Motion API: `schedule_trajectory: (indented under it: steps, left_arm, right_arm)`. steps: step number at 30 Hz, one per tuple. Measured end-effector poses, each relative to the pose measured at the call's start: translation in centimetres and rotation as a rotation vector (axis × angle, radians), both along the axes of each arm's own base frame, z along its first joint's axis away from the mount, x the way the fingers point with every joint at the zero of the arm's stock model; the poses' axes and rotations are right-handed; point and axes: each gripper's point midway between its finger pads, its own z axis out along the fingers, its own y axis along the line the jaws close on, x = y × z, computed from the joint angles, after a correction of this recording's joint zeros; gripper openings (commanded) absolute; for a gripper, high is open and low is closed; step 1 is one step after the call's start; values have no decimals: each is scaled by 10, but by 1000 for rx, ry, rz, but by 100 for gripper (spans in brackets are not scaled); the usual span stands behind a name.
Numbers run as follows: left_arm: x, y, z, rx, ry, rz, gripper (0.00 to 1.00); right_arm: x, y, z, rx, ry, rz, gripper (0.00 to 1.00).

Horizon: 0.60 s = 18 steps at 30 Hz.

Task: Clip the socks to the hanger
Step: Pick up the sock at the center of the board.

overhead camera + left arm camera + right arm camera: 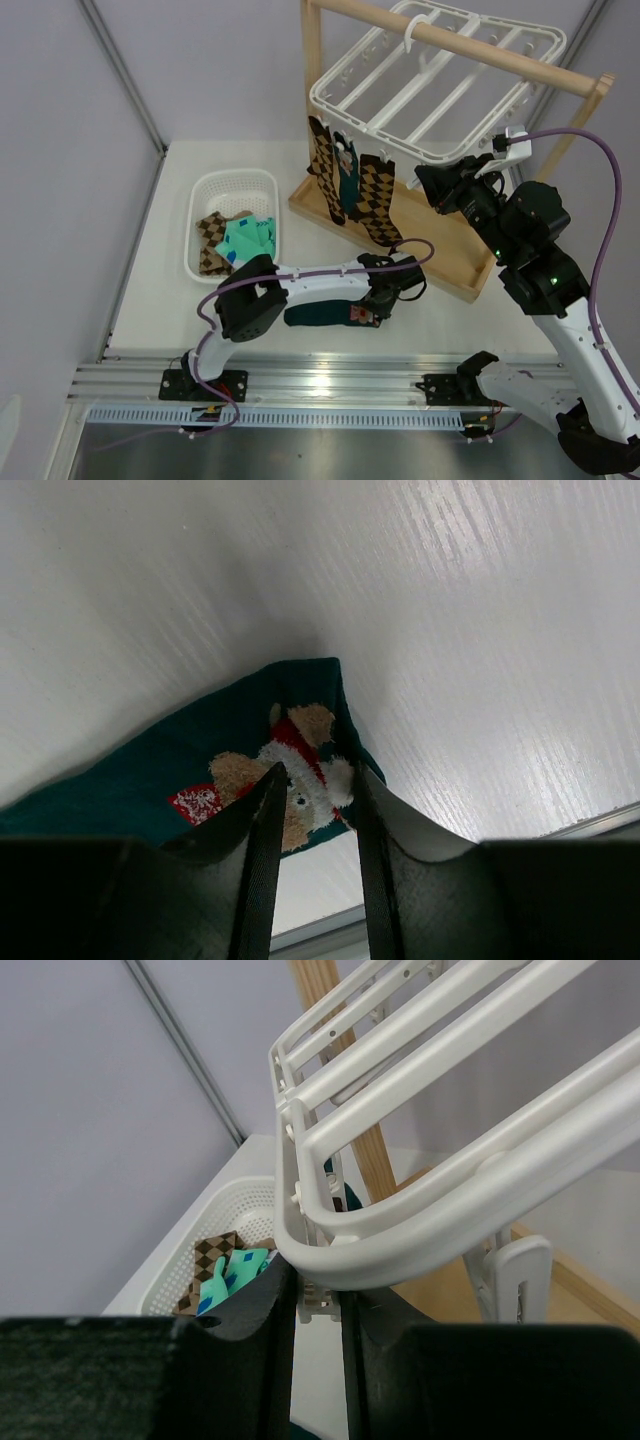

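Reaching low across the table, the left arm holds the left gripper down on the teal sock, which lies flat in front of the wooden stand. Its jaws stand narrowly apart, straddling the sock's bear-patterned edge. The right arm is raised with its elbow bent, the right gripper clamped tight on a small white clip under the rim of the hanger.

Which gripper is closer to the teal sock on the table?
Left. The left gripper straddles the teal sock at its bear end; the right gripper is up gripping the hanger rim.
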Motion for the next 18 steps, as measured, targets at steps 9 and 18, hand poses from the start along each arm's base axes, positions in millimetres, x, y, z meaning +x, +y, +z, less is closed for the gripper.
schedule_trajectory:
  steps: [9,18]
  left_arm:
    - [3,-2,0,2,-16,4,34]
    - [1,0,-11,28,-7,4,12]
  right_arm:
    - [0,0,-1,-1,1,0,6]
    - [0,1,0,0,0,7,6]
